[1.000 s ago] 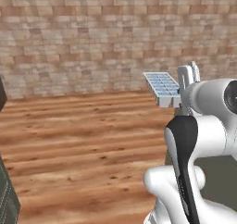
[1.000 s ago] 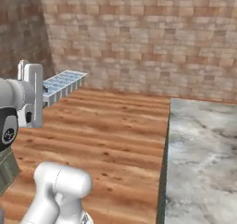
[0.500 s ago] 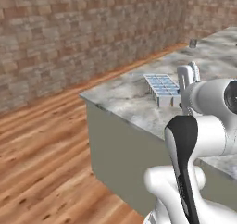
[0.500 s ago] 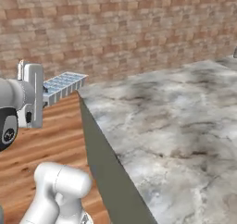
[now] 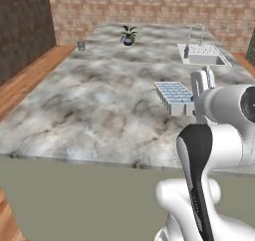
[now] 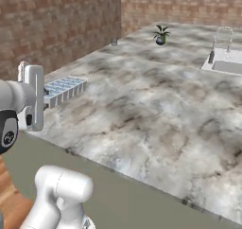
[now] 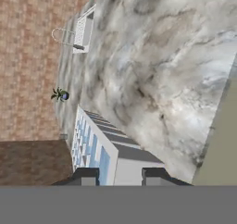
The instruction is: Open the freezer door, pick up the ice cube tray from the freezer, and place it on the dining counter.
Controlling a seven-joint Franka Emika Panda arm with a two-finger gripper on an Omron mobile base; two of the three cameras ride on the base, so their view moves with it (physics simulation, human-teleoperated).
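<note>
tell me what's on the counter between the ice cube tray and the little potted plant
Nothing: in the left base view only bare marbled dining counter runs from the held ice cube tray to the potted plant. The right base view agrees.

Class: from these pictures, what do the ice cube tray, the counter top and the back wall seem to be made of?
Ice cube tray: probably moulded plastic, matte pale blue with thin cell walls.
Dining counter: looks like polished marble, grey-white with cloudy veining.
Wall: apparently brick or stone blocks, rough, tan-brown courses.
</note>
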